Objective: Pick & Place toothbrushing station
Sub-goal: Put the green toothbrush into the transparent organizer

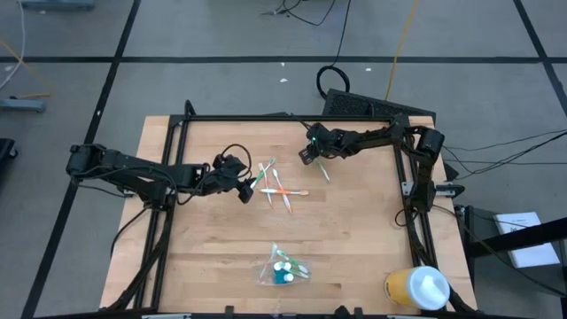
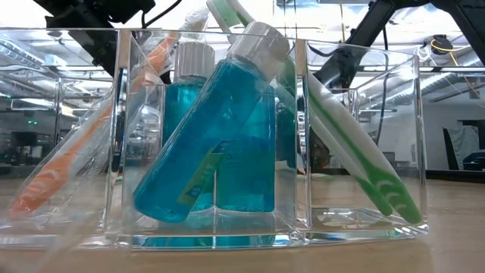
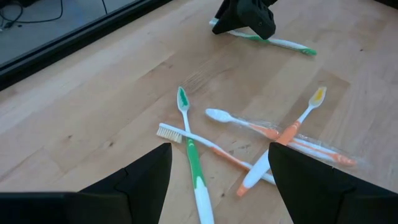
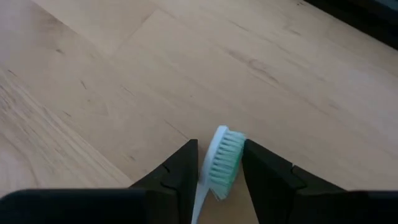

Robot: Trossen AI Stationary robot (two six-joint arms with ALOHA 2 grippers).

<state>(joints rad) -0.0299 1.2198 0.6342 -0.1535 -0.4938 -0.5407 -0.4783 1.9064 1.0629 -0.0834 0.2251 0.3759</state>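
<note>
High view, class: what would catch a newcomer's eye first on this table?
A scatter of toothbrushes crossing at the table's middle, the left gripper open just beside them. Farther back, the right gripper straddles a green-and-white toothbrush. A yellow cup stands at the near right corner.

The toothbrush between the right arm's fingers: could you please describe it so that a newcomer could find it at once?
Start at the wooden table and go to its far side, where the right tool reaches in. Between its fingers lies a green-and-white toothbrush with pale green bristles. Unlike the crossed pile of toothbrushes before the left tool, it lies alone.
</note>
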